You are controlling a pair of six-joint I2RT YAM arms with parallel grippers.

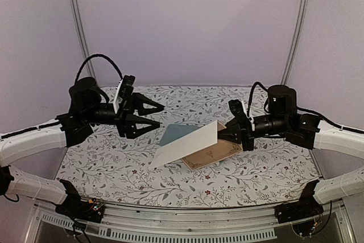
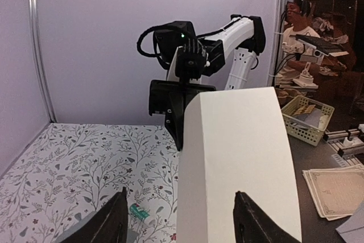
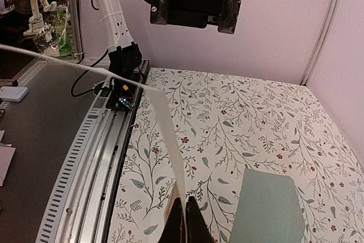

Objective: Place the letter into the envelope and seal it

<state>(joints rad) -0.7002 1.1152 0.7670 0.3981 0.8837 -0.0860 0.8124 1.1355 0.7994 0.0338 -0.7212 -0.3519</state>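
**Over the middle of the tabletop (image 1: 102, 166): a thin sheet held by one edge**

Over that middle ground we have the letter (image 1: 187, 143) raised with its whitish back up. It slopes down from the right gripper (image 1: 223, 133) toward the near edge, and we cannot tell whether its low end touches the surface. The right gripper is closed on the sheet's right-hand edge, its jaws flat together with only paper between them. Under the raised part, a tan face with a dark border hangs above the tabletop. We judge this to be the same sheet doubled over, though the fold itself is hidden from us. The envelope (image 1: 176, 133) lies flat just behind the letter, toward the far edge, with nothing touching it. Our left gripper (image 1: 154, 115) hangs over the left half of the tabletop with its jaws apart and nothing in them.

We judge the letter to be light and thin but springy rather than limp, since it spans the air without drooping and shows only a mild bow from the left wrist. Paper like this creases readily, and a pinch at one edge gives little command of the free end. We would therefore take a shallow bite on the free left edge with the open gripper and avoid squeezing mid-sheet. The envelope looks just as light and smooth. It is likely to slide unless we pin a corner down while the letter goes in.
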